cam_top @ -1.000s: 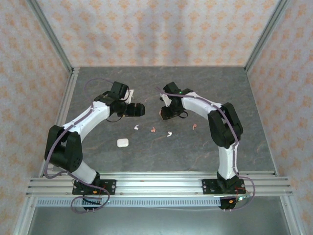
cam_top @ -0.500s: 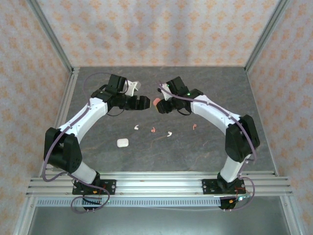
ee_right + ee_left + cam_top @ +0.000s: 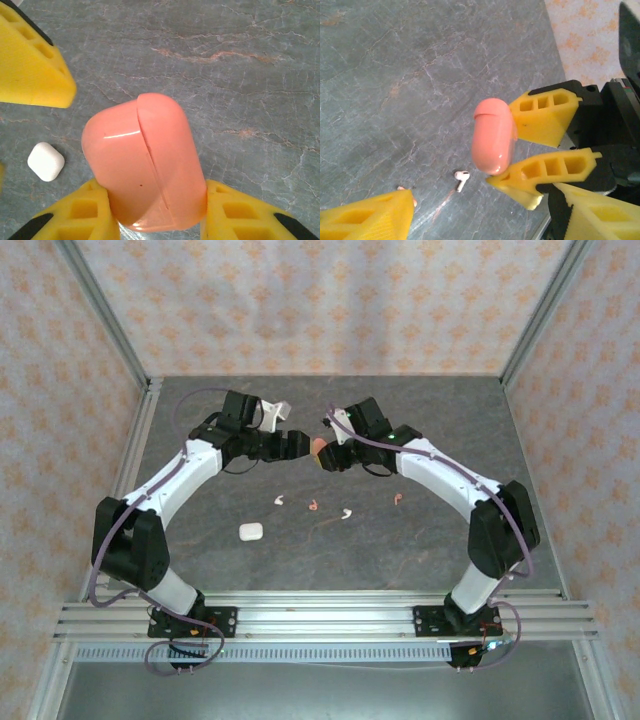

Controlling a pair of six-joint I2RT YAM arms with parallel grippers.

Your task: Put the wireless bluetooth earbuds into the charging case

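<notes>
The right gripper (image 3: 327, 452) is clamped on the pink charging case (image 3: 145, 160). Both yellow fingers (image 3: 75, 212) press its lower flanks, and the rounded top pokes out past the fingertips. The lid seam runs down the case and looks closed. The case is held up off the grey table (image 3: 520, 490).

Facing it, nose to nose, is the left gripper (image 3: 297, 445). Its jaws are spread wide with nothing between them. In the left wrist view the case hangs straight ahead of that gap, just beyond the fingertips, not yet inside them. One left finger shows just beside the case's upper corner in the right wrist view (close, but daylight between them).

Down on the table, on the base side of both sets of jaws, the earbuds lie in a loose row: a white earbud (image 3: 280, 500), a pinkish-red earbud (image 3: 313, 506), a second white earbud (image 3: 346, 512) and a second pinkish-red earbud (image 3: 398, 499). All four are well apart from either gripper.

The white charging case (image 3: 250, 531) sits shut on the base side of that row, nearer the left arm's side, touched by nothing.
</notes>
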